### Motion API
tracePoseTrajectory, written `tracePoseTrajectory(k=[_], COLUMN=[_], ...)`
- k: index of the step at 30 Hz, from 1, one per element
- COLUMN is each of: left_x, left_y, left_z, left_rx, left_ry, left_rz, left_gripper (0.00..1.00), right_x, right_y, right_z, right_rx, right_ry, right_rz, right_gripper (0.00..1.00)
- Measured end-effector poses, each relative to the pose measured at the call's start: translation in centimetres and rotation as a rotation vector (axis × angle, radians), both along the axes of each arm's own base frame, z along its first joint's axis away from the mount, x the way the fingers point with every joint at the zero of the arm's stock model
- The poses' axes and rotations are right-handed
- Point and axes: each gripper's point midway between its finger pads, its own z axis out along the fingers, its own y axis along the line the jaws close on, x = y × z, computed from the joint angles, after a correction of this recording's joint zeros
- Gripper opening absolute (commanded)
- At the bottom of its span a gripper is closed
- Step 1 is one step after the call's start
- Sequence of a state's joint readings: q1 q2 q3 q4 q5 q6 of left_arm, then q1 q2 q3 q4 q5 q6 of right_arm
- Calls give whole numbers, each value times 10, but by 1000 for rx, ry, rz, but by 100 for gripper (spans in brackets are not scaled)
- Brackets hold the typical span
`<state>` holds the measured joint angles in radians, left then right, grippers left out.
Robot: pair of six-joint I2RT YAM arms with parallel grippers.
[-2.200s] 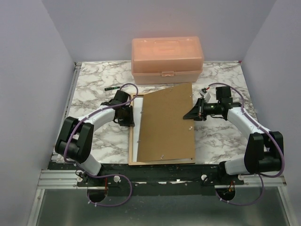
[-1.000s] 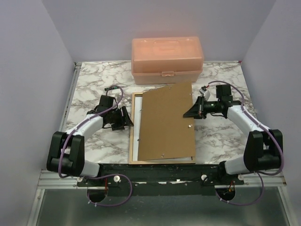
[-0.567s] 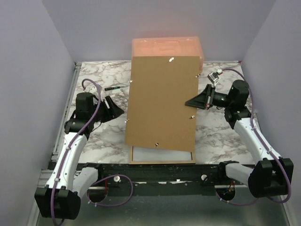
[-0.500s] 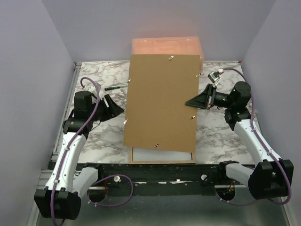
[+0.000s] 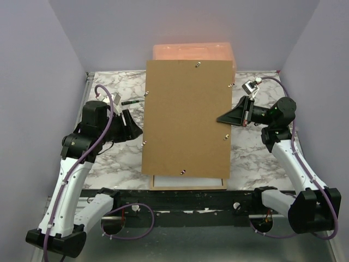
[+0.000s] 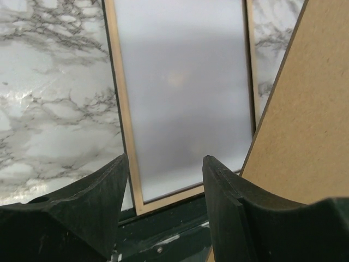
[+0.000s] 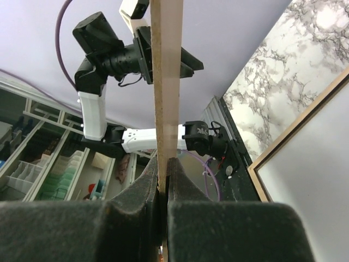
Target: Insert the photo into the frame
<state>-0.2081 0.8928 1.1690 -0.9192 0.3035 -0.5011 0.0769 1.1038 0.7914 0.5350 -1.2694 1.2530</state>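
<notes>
1. Frame (image 6: 124, 109): lies flat on the marble bench (image 5: 117, 158), light-wood back up, at the near centre.
2. Pale surface (image 6: 185, 93) inside the frame: whether this is the photo's white reverse or the pane cannot be told.
3. Brown backing panel (image 5: 185, 114): held up above the frame, hiding most of it.
4. Right gripper (image 7: 163, 166): pinching the panel's right edge.
5. Left gripper (image 6: 164, 159): fingers spread, holding nothing, just left of the panel.
6. Peach storage box (image 5: 193, 52): far centre.
</notes>
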Motion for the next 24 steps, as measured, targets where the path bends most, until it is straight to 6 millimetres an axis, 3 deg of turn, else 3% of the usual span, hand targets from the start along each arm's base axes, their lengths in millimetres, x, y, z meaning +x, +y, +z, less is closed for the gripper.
tracePoseTrajectory(k=[5,9,16,24], left_x=[-5,-5,-20,-29], left_y=[4,-8,-12,3], left_z=[0,3,-19,-46], left_rx=[93,166,287,348], left_ry=[44,59,149,212], left_rz=[24,-3,9,67], left_gripper=[57,57,59,62], right_x=[0,0,1,8], right_y=[0,0,-1,-1], right_z=[0,-1,-11,-32], right_rx=[3,3,-16,-30], right_ry=[1,2,24,54], right_rz=[0,0,-7,-29], right_gripper=[1,1,1,1])
